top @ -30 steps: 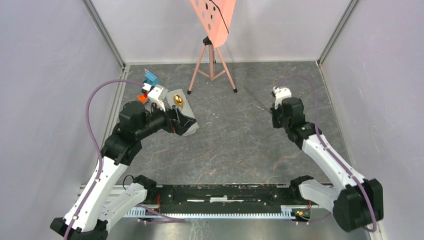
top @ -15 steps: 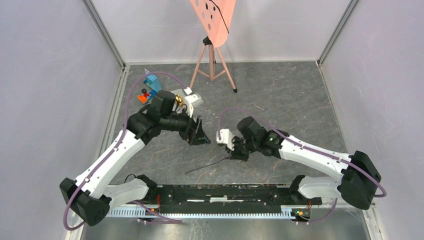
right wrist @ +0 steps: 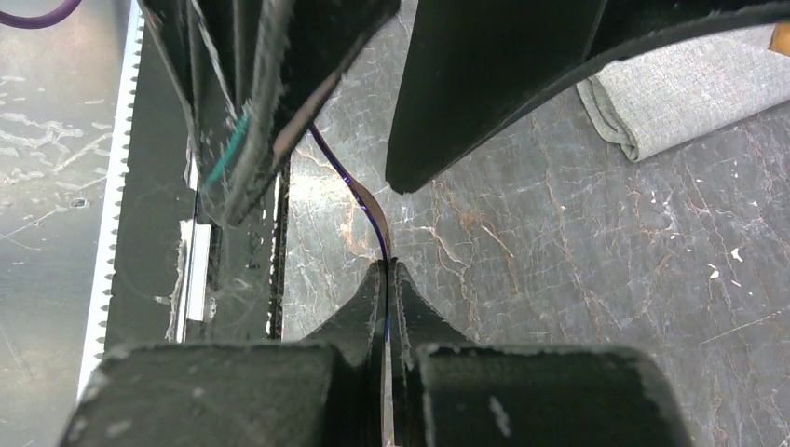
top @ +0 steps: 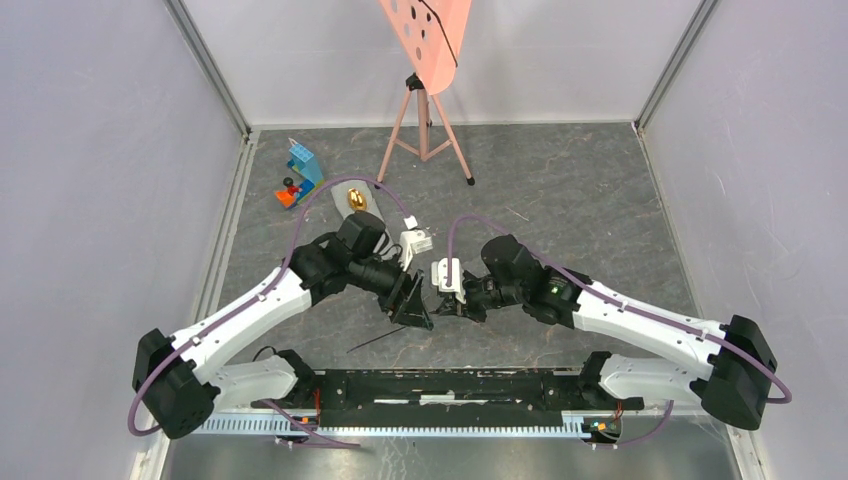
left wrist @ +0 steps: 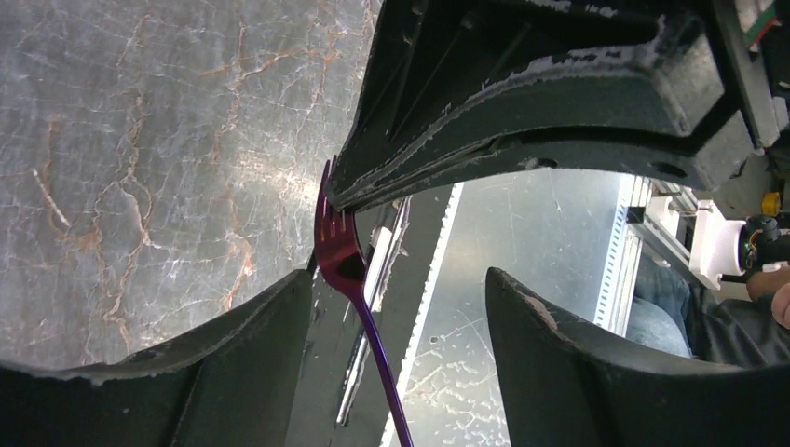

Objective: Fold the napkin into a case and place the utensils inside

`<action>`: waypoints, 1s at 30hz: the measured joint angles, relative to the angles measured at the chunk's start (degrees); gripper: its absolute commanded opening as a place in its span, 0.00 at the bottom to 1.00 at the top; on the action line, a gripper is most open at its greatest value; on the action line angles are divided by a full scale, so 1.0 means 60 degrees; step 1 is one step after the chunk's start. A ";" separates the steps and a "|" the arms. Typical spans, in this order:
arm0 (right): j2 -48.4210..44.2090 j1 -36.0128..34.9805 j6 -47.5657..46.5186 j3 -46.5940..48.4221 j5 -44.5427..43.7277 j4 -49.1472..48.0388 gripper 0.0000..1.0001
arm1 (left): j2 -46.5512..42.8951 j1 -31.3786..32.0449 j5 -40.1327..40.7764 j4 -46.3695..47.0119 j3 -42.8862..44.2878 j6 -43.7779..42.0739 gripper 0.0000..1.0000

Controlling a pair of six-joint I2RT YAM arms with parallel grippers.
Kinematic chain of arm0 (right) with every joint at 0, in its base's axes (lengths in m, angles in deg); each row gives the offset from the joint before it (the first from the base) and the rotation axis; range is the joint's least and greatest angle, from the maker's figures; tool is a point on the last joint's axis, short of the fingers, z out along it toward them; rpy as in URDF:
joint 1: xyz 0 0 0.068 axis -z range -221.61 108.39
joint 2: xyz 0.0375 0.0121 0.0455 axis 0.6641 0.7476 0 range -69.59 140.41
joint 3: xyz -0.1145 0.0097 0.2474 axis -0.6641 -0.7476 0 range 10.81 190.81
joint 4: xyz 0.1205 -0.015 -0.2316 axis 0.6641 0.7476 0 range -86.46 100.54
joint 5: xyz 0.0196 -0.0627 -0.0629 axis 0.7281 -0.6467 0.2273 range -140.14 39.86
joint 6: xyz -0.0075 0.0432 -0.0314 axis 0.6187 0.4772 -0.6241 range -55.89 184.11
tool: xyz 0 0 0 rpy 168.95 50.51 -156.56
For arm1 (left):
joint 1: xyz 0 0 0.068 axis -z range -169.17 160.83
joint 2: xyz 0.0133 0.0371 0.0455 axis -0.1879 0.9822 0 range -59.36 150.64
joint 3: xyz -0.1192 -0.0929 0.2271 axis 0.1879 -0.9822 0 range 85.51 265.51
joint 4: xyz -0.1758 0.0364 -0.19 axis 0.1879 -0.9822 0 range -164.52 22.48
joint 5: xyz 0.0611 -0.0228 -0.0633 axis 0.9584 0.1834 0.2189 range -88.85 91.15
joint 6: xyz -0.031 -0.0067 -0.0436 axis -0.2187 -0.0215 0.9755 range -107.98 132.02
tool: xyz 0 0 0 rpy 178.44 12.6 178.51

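Observation:
A thin dark purple fork (top: 375,342) hangs low over the front of the table. My right gripper (top: 447,308) is shut on its tine end, and in the right wrist view (right wrist: 387,265) the fork (right wrist: 359,200) rises from between the closed fingers. My left gripper (top: 418,312) faces it, open. In the left wrist view (left wrist: 399,279) the fork (left wrist: 337,247) passes between the spread fingers without touching them. The folded grey napkin case (top: 343,190) lies behind the left arm with the gold spoon (top: 357,200) on it. One end of the case shows in the right wrist view (right wrist: 680,93).
A pink perforated board on a tripod (top: 425,100) stands at the back centre. Blue and red toy blocks (top: 298,175) lie at the back left. The black and metal base rail (top: 450,385) runs along the near edge. Grey walls close in both sides.
My right arm brought the fork from the back right to the front centre. My left arm swung away from the napkin case and toward the front centre, now meeting the right gripper.

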 measured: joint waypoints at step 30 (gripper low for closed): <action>0.0018 -0.0299 0.1067 0.0557 -0.1585 0.0484 0.83 | 0.0758 0.1461 0.3949 -0.0699 0.0965 -0.0109 0.02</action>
